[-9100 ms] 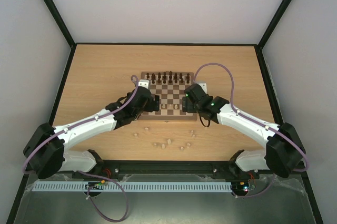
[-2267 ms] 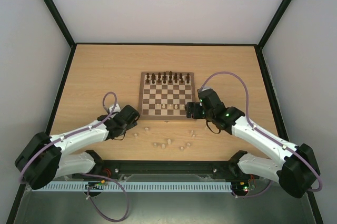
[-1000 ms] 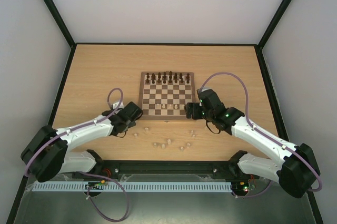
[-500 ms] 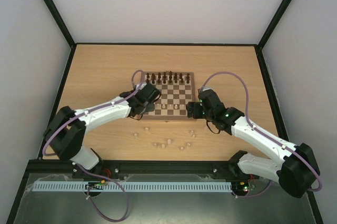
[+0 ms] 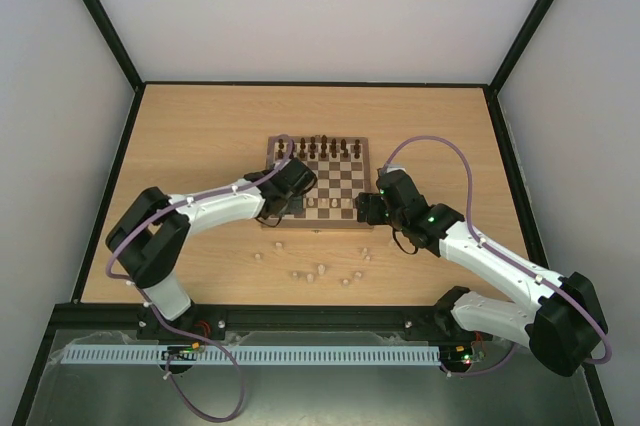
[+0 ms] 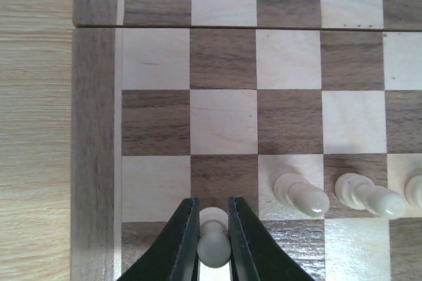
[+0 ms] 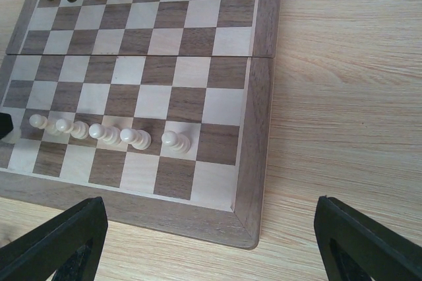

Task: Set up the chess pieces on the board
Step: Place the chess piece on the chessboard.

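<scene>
My left gripper (image 6: 212,214) has swung over the board's (image 6: 92,129) near-left corner, clamped on a cream pawn (image 6: 213,247); the right gripper (image 5: 366,208) gapes wide, holding nothing.

Pale pawn (image 6: 415,192) half beyond right edge

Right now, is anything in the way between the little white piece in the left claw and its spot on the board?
Nothing visible. The left gripper is shut on the pale piece over the board; the squares left of it are bare. The nearest pawn stands one square to the right, apart from it.
</scene>
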Robot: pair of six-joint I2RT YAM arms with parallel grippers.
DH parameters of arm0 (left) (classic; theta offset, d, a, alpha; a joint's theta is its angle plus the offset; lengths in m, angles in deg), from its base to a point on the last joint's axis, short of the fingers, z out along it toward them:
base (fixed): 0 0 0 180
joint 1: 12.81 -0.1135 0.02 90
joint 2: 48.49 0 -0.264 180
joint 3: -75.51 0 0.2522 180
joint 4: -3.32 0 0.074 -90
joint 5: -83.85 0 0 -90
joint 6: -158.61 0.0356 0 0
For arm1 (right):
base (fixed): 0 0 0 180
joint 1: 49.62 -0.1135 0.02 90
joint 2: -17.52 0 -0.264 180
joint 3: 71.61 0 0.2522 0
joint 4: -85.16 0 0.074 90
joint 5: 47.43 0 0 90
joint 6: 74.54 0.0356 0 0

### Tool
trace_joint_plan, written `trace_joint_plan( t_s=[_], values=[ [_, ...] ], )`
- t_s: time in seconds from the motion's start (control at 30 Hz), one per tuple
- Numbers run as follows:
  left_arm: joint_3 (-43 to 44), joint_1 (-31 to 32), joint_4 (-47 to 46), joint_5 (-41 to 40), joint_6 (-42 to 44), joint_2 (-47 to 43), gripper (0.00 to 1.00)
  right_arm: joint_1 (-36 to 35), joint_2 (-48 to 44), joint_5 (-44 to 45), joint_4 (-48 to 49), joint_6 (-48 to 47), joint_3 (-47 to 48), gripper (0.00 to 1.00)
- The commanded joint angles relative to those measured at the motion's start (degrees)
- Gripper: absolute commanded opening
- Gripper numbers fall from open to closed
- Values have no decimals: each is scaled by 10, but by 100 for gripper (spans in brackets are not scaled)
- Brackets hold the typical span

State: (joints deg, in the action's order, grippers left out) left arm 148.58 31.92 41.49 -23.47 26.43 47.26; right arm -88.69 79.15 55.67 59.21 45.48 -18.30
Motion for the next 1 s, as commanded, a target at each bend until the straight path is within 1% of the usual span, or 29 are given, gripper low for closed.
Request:
trace_joint_plan(
  t_s=[0.0, 0.57, 0.73, 0.93, 0.97],
  values=[
    [20, 3, -11, 8, 9, 20, 9, 1, 2, 7, -20, 1, -4, 87],
    [38, 3, -7, -10, 9, 42, 12, 1, -3, 1, -20, 0, -5, 86],
    [39, 2, -6, -18, 9, 45, 15, 1, -2, 0, -19, 0, -6, 86],
    [38, 3, -2, -31, 11, 41, 16, 1, -1, 1, -19, 0, -6, 86],
    [37, 3, -1, -32, 11, 40, 18, 1, -1, 1, -19, 0, -6, 86]
  ],
)
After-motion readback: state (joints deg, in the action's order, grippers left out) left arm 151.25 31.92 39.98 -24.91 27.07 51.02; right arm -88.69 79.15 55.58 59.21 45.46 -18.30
